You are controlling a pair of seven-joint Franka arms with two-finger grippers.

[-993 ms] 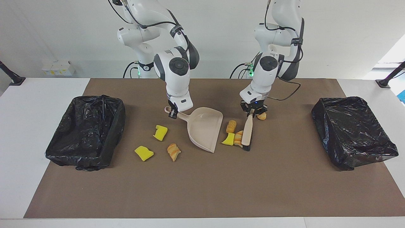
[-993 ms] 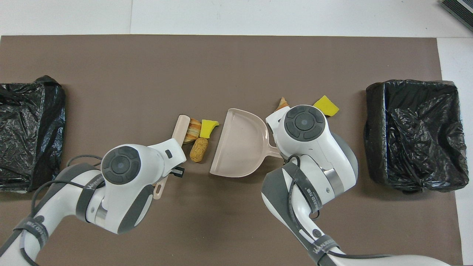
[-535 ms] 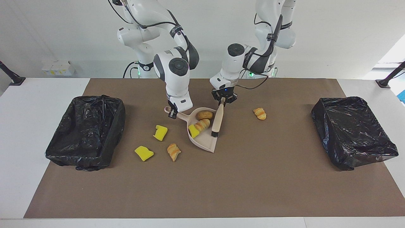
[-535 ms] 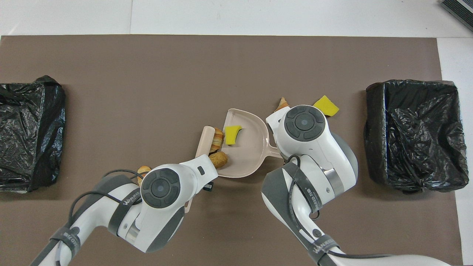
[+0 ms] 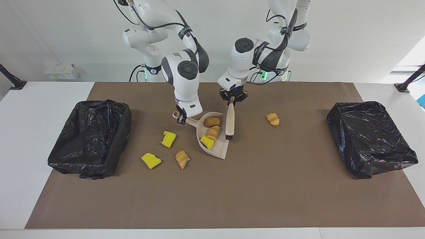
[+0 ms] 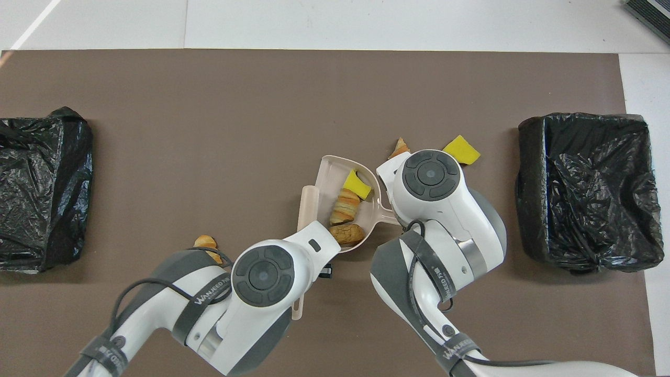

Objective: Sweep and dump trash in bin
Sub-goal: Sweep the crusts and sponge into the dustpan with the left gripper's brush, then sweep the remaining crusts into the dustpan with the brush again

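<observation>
While the beige dustpan [image 5: 212,134] is kept on the brown mat [image 5: 212,192] just left of centre in the facing view, its handle is clamped by the right gripper [image 5: 181,118], whose fingers are closed on it. The brush [image 5: 229,124] is held by its handle in the left gripper [image 5: 232,99], fingers closed on it, and it hangs with its dark bristles down at the open edge of the pan. Three scraps of trash are seen lying in the pan: a brown bread piece [image 5: 212,121] toward the top, a croissant piece [image 5: 212,132] in the middle, and a yellow sponge chunk [image 5: 207,142] at the lower end. Four more scraps are left on the mat. A small croissant piece [image 5: 273,119] lies right of centre in the facing view, apart from the pan. Lower left of the pan, a yellow sponge chunk [image 5: 168,138], a second yellow chunk [image 5: 151,160] and a croissant piece [image 5: 182,158] are spread out. A black-lined bin [image 5: 89,137] is placed at the left edge of the facing view, and a second black-lined bin [image 5: 370,137] at the right edge. In the overhead view, most of both grippers is covered by the arms' wrists.
</observation>
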